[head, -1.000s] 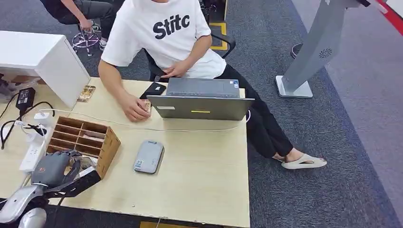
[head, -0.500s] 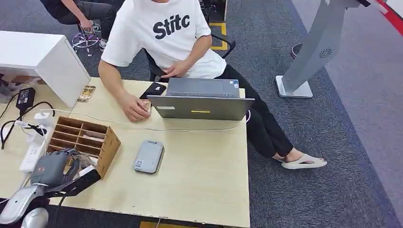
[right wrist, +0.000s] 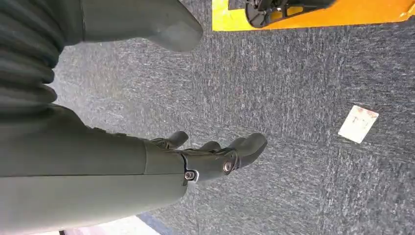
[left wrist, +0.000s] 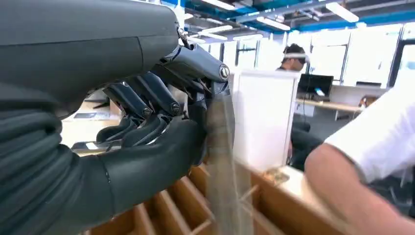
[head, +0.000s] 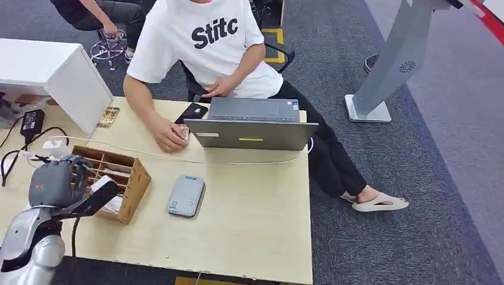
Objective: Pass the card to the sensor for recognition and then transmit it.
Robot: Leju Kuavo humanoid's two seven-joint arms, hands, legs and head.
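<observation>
My left hand (head: 54,183) hangs above the near end of the wooden card organizer (head: 134,178) at the table's left. It pinches a pale card (head: 102,183) between thumb and fingers. In the left wrist view the card (left wrist: 221,161) is blurred and stands on edge in front of the left hand (left wrist: 161,112), above the organizer's slots (left wrist: 274,205). The grey flat sensor (head: 186,196) lies on the table to the right of the organizer, apart from the card. My right hand (right wrist: 215,156) hangs over grey carpet, fingers loosely apart, holding nothing.
A person in a white shirt (head: 208,41) sits behind the table (head: 255,225), one hand (head: 169,135) resting beside an open grey laptop (head: 252,133). A white cable (head: 238,161) crosses the tabletop. A white box (head: 65,74), plugs and cords (head: 30,127) stand at the left.
My left hand has risen from the organizer's near end, carrying the card with it. The person and the sensor have stayed put.
</observation>
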